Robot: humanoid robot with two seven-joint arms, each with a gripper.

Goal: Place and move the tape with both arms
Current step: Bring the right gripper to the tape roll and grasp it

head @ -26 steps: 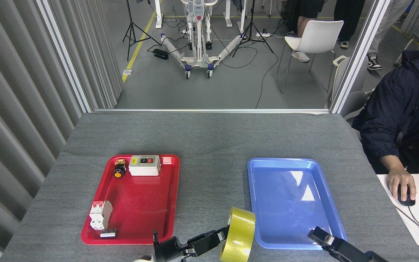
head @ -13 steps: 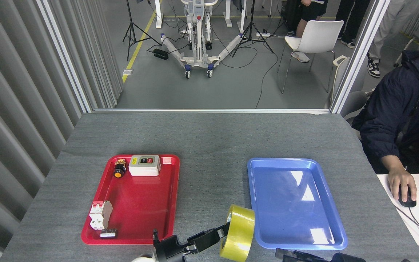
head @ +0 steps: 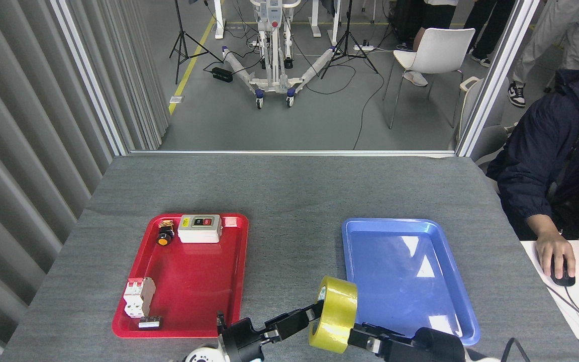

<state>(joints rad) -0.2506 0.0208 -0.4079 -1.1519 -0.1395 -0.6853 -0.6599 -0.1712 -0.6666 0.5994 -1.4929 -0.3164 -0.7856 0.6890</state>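
Left tool [head: 315, 311] grips tape [head: 333, 313]; no legible writing.

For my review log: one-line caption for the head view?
Left claw holds the yellow tape upright between the trays as the right claw meets it.

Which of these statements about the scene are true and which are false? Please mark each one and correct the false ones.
1. The tape lies flat inside the red tray. False: it is held on edge between the two trays, at the near left corner of the blue tray.
2. The blue tray holds no objects. True.
3. The left tool grips the tape. True: one finger goes into the core.
4. The grey switch box sits in the blue tray. False: it sits at the far end of the red tray.
5. The right tool reaches the tape from the right. True, though its finger state is unclear.
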